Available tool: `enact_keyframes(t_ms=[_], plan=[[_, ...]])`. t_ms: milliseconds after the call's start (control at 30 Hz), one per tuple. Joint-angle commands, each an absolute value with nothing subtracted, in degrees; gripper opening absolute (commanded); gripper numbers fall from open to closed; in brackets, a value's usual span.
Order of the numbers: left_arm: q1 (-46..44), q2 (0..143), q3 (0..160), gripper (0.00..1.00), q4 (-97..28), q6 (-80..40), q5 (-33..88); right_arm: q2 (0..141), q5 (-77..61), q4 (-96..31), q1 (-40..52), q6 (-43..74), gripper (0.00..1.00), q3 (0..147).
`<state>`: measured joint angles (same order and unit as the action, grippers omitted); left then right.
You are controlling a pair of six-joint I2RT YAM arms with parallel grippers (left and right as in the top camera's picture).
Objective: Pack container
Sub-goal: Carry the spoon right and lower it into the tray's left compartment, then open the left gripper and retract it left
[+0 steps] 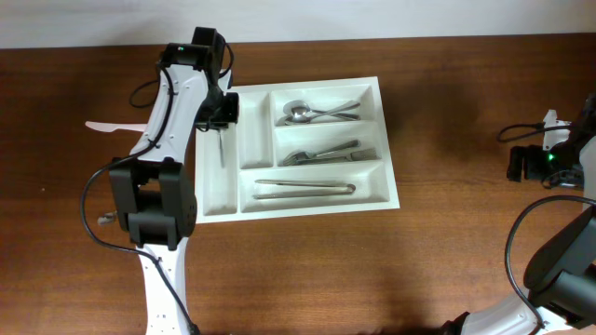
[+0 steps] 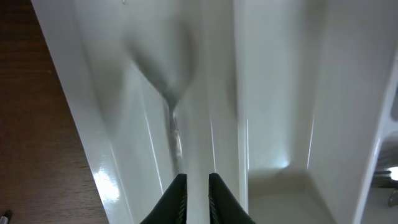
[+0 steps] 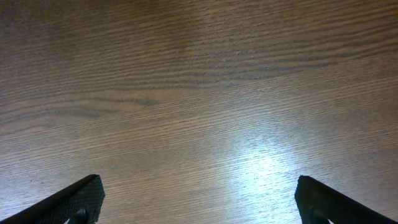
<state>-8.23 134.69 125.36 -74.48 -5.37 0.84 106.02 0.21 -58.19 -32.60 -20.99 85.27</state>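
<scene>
A utensil (image 2: 176, 140) lies in the tray's (image 1: 317, 207) outermost narrow compartment, just ahead of the left gripper's (image 2: 196, 186) jaws. Off to their right, spoons (image 1: 307, 113), forks (image 1: 321, 154) and a long tool (image 1: 305, 187) lie in separate crosswise compartments.

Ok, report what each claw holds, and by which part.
Right claw: nothing. Left claw: nothing; a metal utensil lies below its tips, in the cutlery tray.
</scene>
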Motion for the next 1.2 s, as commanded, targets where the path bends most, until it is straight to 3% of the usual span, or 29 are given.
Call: enact_keyframes(t_ms=[0, 67, 100, 133, 333, 633, 933, 1167], plan=[[-8.0, 135.0, 125.3, 0.25, -73.7, -4.7, 1.1, 105.4, 0.7, -58.0, -32.6, -20.6, 0.99, 85.3], [-8.0, 135.0, 125.3, 0.4, -72.5, -4.7, 1.0, 105.4, 0.7, -58.0, -32.6, -20.6, 0.99, 85.3], [-8.0, 135.0, 125.3, 0.58, -71.7, -4.7, 0.6, 105.4, 0.7, -58.0, -32.6, -20.6, 0.99, 85.3], [-7.8, 135.0, 125.5, 0.99, -70.0, -4.7, -1.2, 105.4, 0.7, -58.0, -32.6, -20.6, 0.99, 85.3], [-4.5, 135.0, 128.5, 0.99, -68.1, -8.4, -2.9, 105.4, 0.7, -58.0, -32.6, -20.6, 0.99, 85.3], [5.0, 135.0, 129.4, 0.99, -72.2, -41.8, -1.8, 105.4, 0.7, -58.0, -32.6, -20.6, 0.99, 85.3], [9.9, 135.0, 129.4, 1.0, -75.7, -63.9, 1.4, 105.4, 0.7, -58.0, -32.6, -20.6, 0.99, 85.3], [10.1, 135.1, 129.4, 0.99, -68.4, -75.4, 0.4, 105.4, 0.7, -58.0, -32.6, -20.6, 0.99, 85.3]])
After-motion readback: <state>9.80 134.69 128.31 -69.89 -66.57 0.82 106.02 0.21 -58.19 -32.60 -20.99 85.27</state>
